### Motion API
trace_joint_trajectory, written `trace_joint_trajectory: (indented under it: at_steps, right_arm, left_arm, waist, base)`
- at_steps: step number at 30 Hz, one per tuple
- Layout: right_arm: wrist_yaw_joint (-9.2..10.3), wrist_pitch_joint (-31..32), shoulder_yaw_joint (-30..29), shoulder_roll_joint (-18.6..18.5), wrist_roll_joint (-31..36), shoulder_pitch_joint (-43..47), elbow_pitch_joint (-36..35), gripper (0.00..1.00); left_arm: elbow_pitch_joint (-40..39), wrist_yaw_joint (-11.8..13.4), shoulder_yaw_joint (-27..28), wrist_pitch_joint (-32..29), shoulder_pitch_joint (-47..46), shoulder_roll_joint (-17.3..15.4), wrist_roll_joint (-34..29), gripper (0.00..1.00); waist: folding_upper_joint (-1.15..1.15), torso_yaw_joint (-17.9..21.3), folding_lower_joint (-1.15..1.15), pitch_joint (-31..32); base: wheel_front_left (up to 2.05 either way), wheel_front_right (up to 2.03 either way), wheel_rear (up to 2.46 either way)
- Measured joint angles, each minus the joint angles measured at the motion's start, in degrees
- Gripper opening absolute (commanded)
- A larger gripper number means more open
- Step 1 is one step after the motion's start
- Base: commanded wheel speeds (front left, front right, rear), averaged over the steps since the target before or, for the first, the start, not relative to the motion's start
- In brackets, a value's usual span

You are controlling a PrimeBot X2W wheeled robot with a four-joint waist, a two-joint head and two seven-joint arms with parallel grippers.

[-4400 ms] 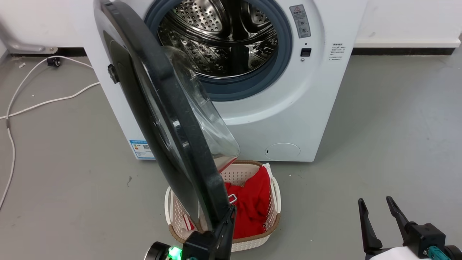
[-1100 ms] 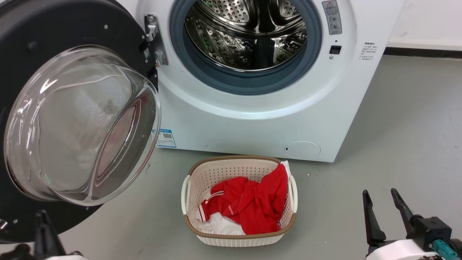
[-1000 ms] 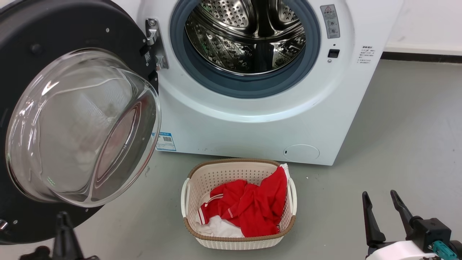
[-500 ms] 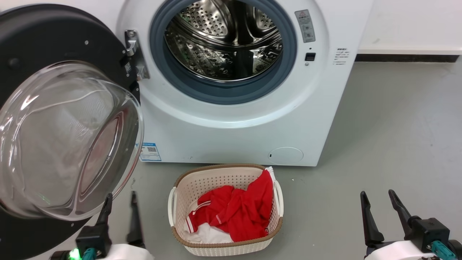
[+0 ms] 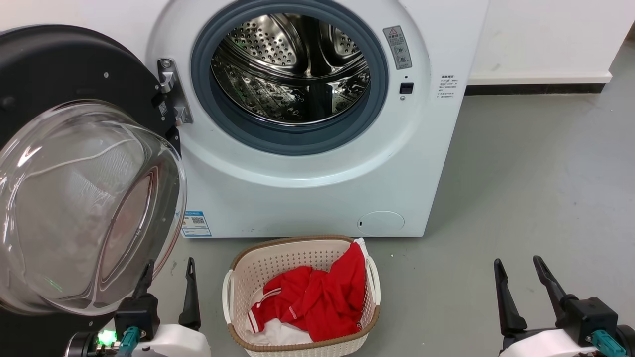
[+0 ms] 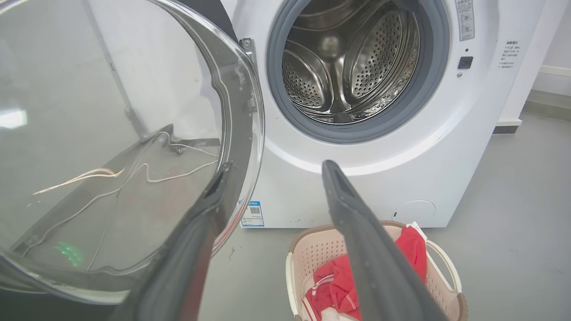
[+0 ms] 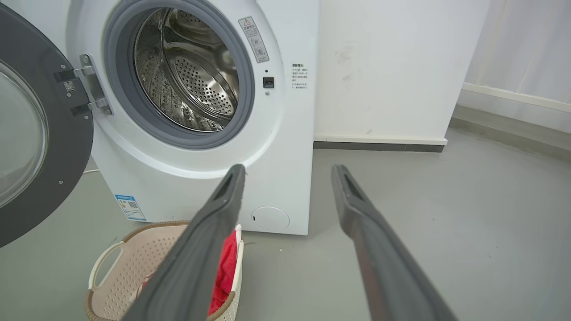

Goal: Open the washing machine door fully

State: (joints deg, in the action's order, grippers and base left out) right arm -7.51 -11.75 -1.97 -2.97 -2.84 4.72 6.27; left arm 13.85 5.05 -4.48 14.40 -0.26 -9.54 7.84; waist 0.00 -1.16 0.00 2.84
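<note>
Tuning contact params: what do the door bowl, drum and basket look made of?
The door bowl looks like clear glass, possibly hard plastic: see-through, sharp glints. The drum: polished steel, perforated, mirror-like. The basket: matte beige moulded plastic, likely, with woven-look brown rim.

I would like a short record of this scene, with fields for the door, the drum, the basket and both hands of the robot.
door: washing machine door swung wide open, glass bowl facing the head camera
drum: drum of washing machine looks empty
basket: laundry basket on floor before the machine, red clothes inside
left hand: left hand open, near door's lower rim, contact unclear
right hand: right hand open, holding nothing
</note>
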Motion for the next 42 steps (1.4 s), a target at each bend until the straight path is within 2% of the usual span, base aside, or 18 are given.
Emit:
trace_joint_trajectory:
  at_steps: [6,14,36,37,42]
  right_arm:
    - [0.0,0.5,0.3,0.0,0.1,0.1,-1.0,1.0]
    - [0.0,1.2,0.1,0.0,0.1,1.3,-1.1,1.0]
    - [0.0,1.2,0.0,0.0,-0.2,1.6,-0.9,1.0]
    - [0.0,1.2,0.0,0.0,-0.2,1.6,-0.9,0.0]
    - [0.0,1.5,0.0,0.0,-1.1,2.3,1.3,0.0]
  left_arm:
    - [0.0,-0.1,0.6,0.4,-0.4,0.1,0.7,1.0]
    - [2.1,-1.5,-0.1,0.5,-0.4,0.7,1.4,1.0]
    - [1.9,-1.8,0.8,0.6,-0.6,0.9,0.8,1.0]
    - [1.9,-1.8,0.9,0.6,-0.6,0.8,0.7,0.0]
    - [4.1,-1.9,1.0,-0.3,0.8,1.6,1.6,0.0]
  waist:
    - [0.0,-0.3,0.0,0.8]
    - [0.0,0.2,0.0,1.2]
    - [0.0,0.2,0.01,0.8]
    - [0.0,0.2,0.0,0.7]
    - [0.0,0.2,0.0,0.7]
  base:
    - [0.0,0.0,0.0]
    - [0.0,0.0,0.0]
    - [0.0,0.0,0.0]
    - [0.0,0.0,0.0]
    - [0.0,0.0,0.0]
